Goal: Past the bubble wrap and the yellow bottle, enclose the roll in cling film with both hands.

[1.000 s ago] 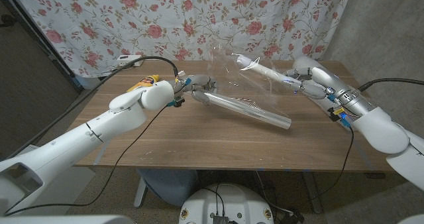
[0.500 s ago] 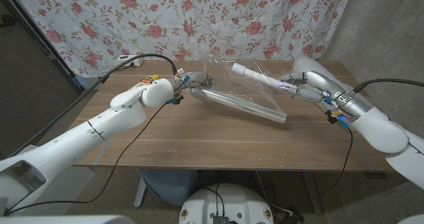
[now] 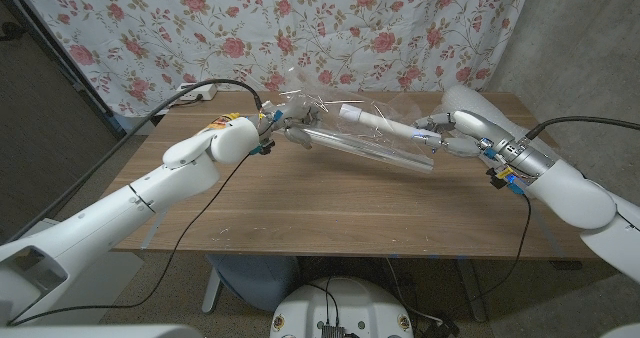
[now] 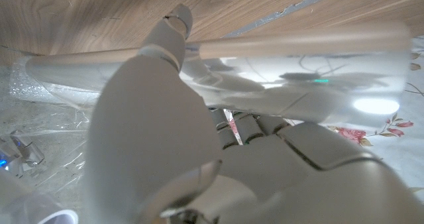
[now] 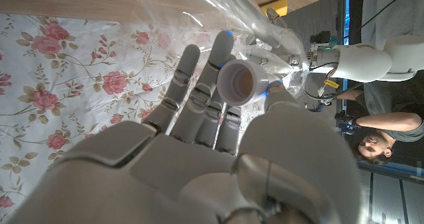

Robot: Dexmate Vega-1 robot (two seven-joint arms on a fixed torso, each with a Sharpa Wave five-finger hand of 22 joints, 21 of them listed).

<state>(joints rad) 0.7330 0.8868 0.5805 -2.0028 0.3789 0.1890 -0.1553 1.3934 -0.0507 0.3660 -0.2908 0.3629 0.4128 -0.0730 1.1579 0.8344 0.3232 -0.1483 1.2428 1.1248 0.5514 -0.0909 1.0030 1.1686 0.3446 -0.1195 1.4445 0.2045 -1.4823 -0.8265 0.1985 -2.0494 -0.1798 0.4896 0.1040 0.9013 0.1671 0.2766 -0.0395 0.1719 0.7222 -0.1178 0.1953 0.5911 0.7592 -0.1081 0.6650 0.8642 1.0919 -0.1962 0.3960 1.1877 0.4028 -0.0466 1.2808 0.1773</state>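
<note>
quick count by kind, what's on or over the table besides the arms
rolls or tubes: 2 (white roll, clear tube)
cling film sheets: 1
yellow bottles: 1
robot hands: 2 (left hand, right hand)
total: 6

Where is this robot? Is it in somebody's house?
Probably not a house; more likely a test room or workshop. A flowered sheet hangs as a backdrop behind a plain wooden table, cables run to a power strip, and the wall beside it is bare and grey.
</note>
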